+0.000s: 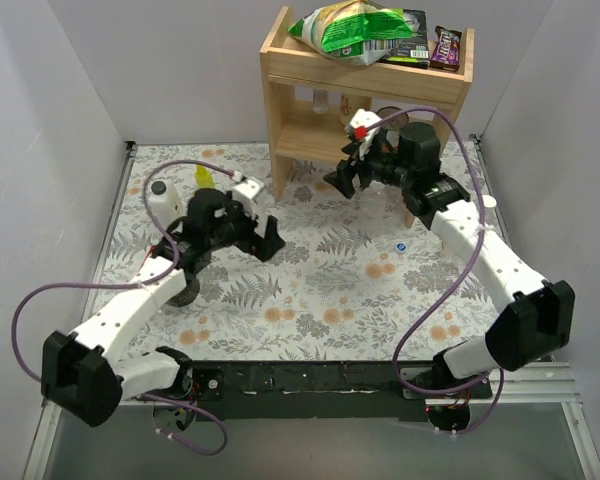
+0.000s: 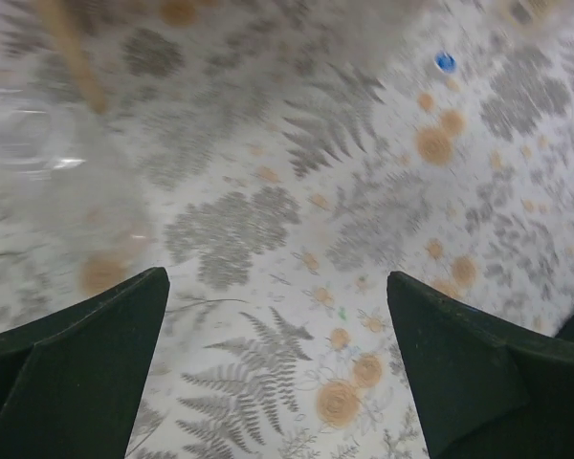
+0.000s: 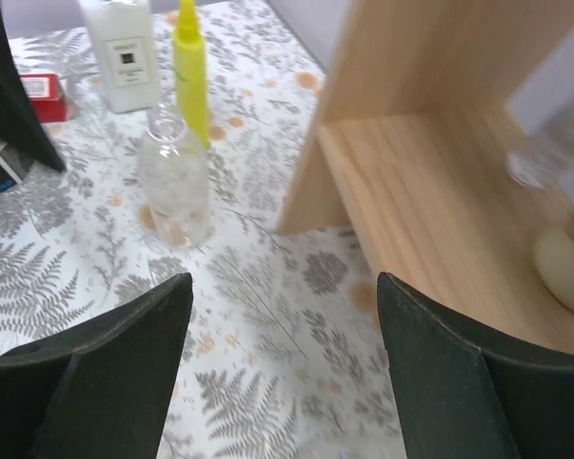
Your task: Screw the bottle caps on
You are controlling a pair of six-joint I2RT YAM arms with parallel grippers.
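Two robot arms work a fern-patterned desk (image 1: 330, 290) with the capping job barely begun. The right claw (image 3: 284, 282) hangs spread and empty near the foot of a wooden shelf (image 3: 430, 191). It faces a slim clear bottle (image 3: 175, 186) that stands upright on the desk just beside the shelf's side panel, its neck open and uncapped. The left claw (image 2: 277, 277), also spread wide and holding nothing, hovers over the middle of the desk, where a small blue cap (image 2: 445, 62) lies loose, well apart from that bottle. A second clear bottle (image 3: 555, 153) shows only as a blur on the shelf's lower board, and whether it wears a cap cannot be told. A yellow squeeze bottle (image 3: 189, 67) and a white bottle (image 3: 120, 53) stand behind the open one and appear to play no part. By this evidence only one cap is screwed on so far: the blue cap has to be picked up, brought to a bottle neck and twisted down, and the other caps and bottles, not clearly in view, found and paired.
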